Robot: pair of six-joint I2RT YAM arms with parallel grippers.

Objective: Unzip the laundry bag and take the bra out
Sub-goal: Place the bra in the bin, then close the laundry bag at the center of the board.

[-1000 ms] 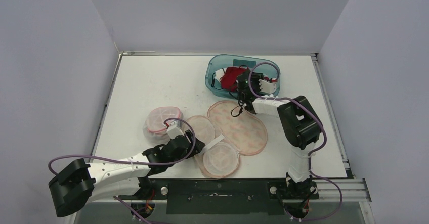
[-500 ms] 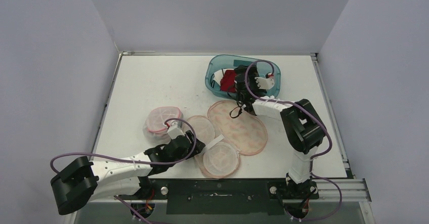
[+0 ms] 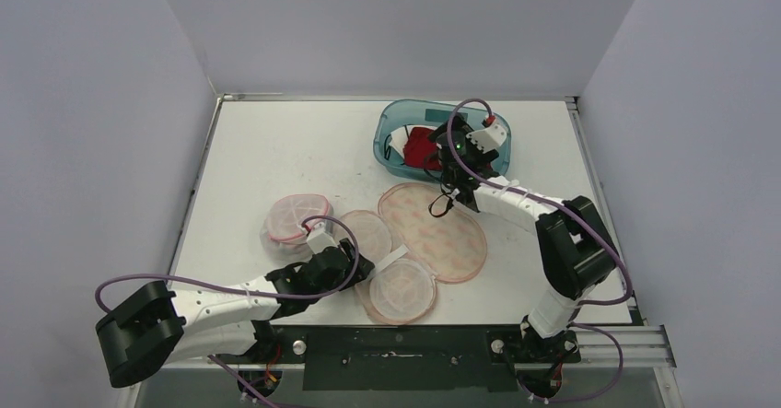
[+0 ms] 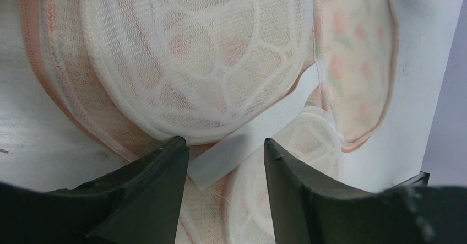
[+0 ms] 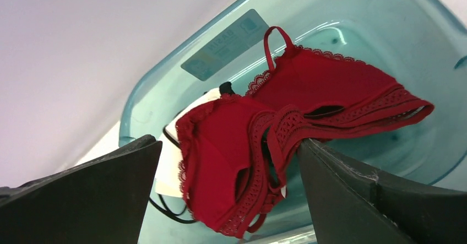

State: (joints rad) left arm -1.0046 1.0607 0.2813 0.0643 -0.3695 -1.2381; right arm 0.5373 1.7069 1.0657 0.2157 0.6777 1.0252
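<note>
Red lace bra [image 5: 308, 90] crumpled in rounded translucent teal tub [image 5: 231, 40]. Right gripper [image 5: 226, 142] spread wide above it, empty. Left gripper [image 4: 223, 142] half-spread over domed mesh laundry bag [image 4: 209, 51], straddling flat white strap [image 4: 253, 131].

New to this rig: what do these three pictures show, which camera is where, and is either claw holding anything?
These are two robot arms, each ending in a two-finger gripper. The wide picture comes from a camera above and behind them; the other two come from wrist cameras, so the dark shapes at the bottom are each gripper's own fingers. On the white table lie a pink mesh laundry bag, opened out, and a teal tub with a red bra inside. The left gripper sits at the bag, fingers apart either side of a white strap, gripping nothing. The right gripper hangs over the tub, wide open, empty.
</note>
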